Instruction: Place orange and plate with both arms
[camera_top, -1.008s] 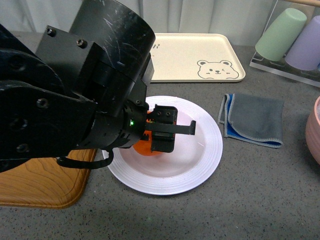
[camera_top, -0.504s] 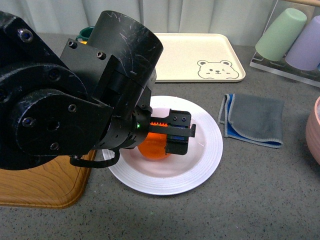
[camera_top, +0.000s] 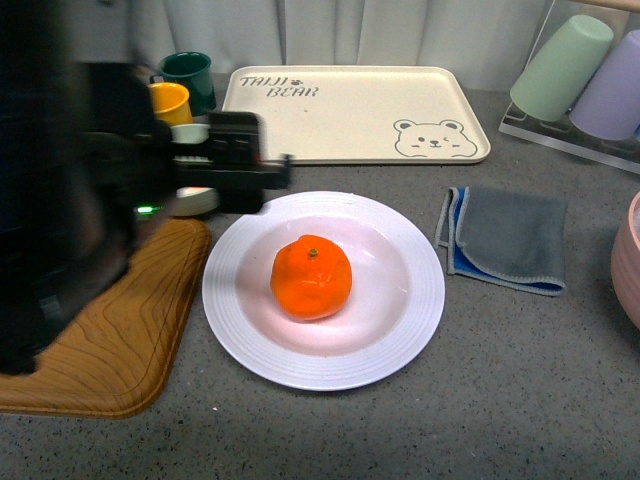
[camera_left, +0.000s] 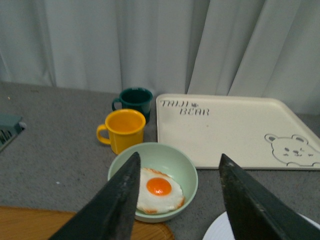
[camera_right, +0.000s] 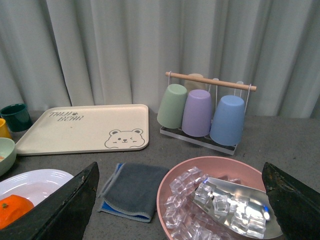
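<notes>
Near the left end effector (camera_left: 179, 157), clear of its spread, empty jaws, the glossy, slightly flattened orange (camera_top: 311, 277) is seen resting in the smooth white ridged-rim plate (camera_top: 420, 300), so that placing is judged done, and a firm rim grasp by the more widely spread right end effector (camera_right: 180, 170) is judged next.

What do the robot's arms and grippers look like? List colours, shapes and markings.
The left arm is a bulky matte black housing, blurred here, with a small green light. The left gripper has two flat black fingers tapering to points. The right gripper shows the same black tapered fingers; its arm is out of view.
</notes>
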